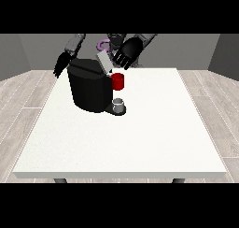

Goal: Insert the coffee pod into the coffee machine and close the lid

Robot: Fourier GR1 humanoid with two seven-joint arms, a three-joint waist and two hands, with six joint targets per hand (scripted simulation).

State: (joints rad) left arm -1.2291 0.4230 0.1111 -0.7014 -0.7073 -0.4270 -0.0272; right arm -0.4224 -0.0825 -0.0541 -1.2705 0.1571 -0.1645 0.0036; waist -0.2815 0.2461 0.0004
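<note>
My hand at the view's right (127, 51) fingers spread, just right of raised lid (103, 62) of coffee machine (88, 86); other hand (61, 65) relaxed, far left.

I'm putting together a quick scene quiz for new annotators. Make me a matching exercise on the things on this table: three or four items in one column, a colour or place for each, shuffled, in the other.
Things:
1. coffee machine
2. lid
3. cup
4. cylinder

Descriptions:
A. red, at the machine's right side in the view
B. small and grey, on the machine's base
C. black, large body
D. light grey, tilted up open

Pairs: 1-C, 2-D, 3-B, 4-A
</note>
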